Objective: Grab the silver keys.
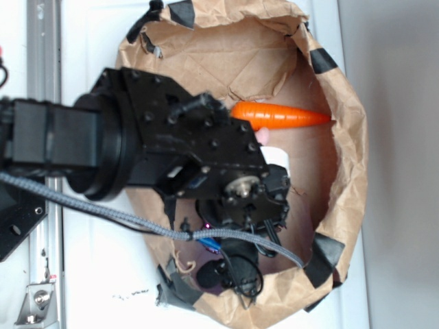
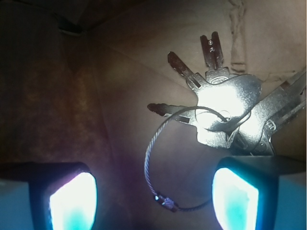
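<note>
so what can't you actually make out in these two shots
- Exterior view: the silver keys are hidden under the arm; the gripper's fingertips are too.
- Exterior view: a pale pink thing below the carrot is mostly covered by the arm.
- Wrist view: the silver keys are cut off by the right edge and glare-washed; the right finger covers the lowest ones.

A white counter (image 1: 96, 41) carries a crumpled brown paper bag (image 1: 346, 199), patched along its rim with black tape and opened flat like a shallow nest. Inside the bag, toward its upper edge, lies an orange carrot (image 1: 281, 116) with something pale pink just below it. The silver keys (image 2: 230, 112) rest on the bag's brown paper floor, their thin wire ring (image 2: 153, 163) looping out beside them.
</note>
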Tool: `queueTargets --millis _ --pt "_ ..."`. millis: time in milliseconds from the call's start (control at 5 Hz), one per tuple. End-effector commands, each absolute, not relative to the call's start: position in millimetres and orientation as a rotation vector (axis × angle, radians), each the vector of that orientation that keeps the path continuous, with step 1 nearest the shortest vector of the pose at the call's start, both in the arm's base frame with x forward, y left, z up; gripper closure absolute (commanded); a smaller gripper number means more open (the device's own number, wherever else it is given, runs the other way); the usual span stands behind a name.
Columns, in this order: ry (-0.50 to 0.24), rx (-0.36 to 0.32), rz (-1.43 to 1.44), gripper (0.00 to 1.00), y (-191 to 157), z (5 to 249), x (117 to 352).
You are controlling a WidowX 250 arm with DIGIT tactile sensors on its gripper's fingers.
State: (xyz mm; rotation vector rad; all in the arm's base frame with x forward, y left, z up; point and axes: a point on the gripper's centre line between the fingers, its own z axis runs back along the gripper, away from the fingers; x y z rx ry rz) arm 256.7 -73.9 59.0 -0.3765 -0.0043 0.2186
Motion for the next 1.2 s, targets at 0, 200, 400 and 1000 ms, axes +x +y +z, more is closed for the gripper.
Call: queueTargets --millis 0,200,400,1000 --pt "-0.089 -0.333 0.168 0.00 -89.4 57.2 265.6" --pt "-0.122 -0.279 0.160 0.00 -94.2 50.6 268.0" --pt "-0.094 -0.280 0.184 1.00 -92.6 50.7 268.6" --pt "-0.084 -0.300 0.157 1.00 -87.9 54.7 268.4"
